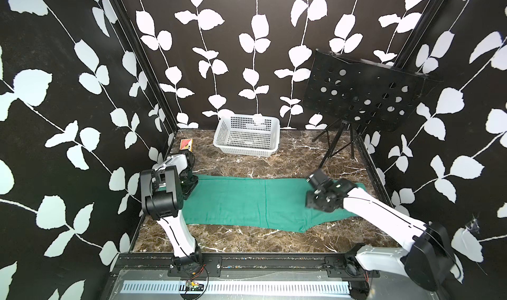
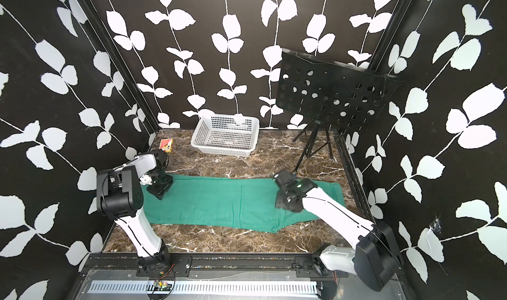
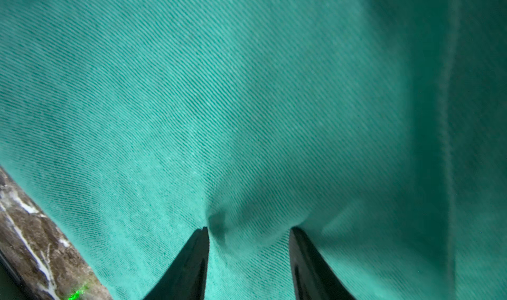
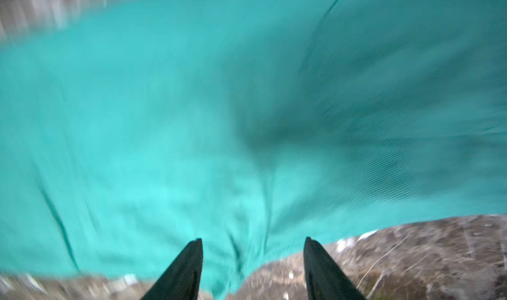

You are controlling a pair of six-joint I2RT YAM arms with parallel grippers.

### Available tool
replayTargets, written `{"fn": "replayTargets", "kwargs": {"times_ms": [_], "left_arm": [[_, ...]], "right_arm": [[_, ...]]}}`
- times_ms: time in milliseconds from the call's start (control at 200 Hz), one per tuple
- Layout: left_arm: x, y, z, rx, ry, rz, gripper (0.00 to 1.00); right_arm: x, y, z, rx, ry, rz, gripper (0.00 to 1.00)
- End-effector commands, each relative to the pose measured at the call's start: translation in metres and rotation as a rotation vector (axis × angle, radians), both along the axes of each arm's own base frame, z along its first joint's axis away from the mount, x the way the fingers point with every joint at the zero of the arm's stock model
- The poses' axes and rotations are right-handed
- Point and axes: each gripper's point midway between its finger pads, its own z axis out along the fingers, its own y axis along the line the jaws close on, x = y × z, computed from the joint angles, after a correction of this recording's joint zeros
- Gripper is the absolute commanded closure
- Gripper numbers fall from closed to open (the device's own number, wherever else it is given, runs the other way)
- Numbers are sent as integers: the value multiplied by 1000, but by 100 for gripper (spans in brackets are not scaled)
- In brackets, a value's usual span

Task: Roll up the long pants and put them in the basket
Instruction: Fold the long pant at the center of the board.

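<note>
The long pants lie flat and stretched left to right across the marble table, teal-green, with a seam down the middle. My left gripper stands on their left end. In the left wrist view its tips are apart and press into the cloth, which puckers up between them. My right gripper hovers over the right part of the pants. The blurred right wrist view shows it open above the cloth's edge and bare marble, holding nothing.
A white plastic basket stands at the back of the table. A small orange box lies at the back left. A black perforated music stand on a tripod fills the back right corner. Patterned walls close in three sides.
</note>
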Motion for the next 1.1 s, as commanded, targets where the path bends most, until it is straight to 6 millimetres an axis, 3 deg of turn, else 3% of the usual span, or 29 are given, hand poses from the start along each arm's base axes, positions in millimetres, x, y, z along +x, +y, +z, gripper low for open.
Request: {"fn": "replayTargets", "kwargs": {"times_ms": [0,140,270,425,515,600,685,760,930,1005,1095], "left_arm": [[-34,-7,-16,-43,112,18,51],[-34,-18,-19,-60,101,-8,51],[-41,-22,-22,-73,110,6,51],[-40,-26,-24,-88,105,13,51],[-42,-27,-25,-97,116,17,51],[-41,-28,-22,-97,112,6,50],[-33,-27,-14,-94,82,-16,47],[-19,-24,2,-76,24,-43,44],[1,4,62,67,-107,-85,35],[0,22,79,100,-145,-83,34],[-16,44,84,104,-133,-69,33]], "right_arm": [[17,-64,-12,-106,18,-246,47],[16,-95,-50,-52,118,-400,60],[10,-125,-81,-37,201,-519,62],[-2,-180,-94,-118,276,-669,53],[12,-193,-97,-86,238,-695,45],[33,-198,-86,-98,195,-636,40],[55,-186,-68,-64,136,-529,38],[70,-161,-47,-52,74,-396,33],[68,-81,-23,20,-14,-120,29],[64,-67,-19,30,-25,-76,29],[61,-56,-16,55,-14,-48,29]]}}
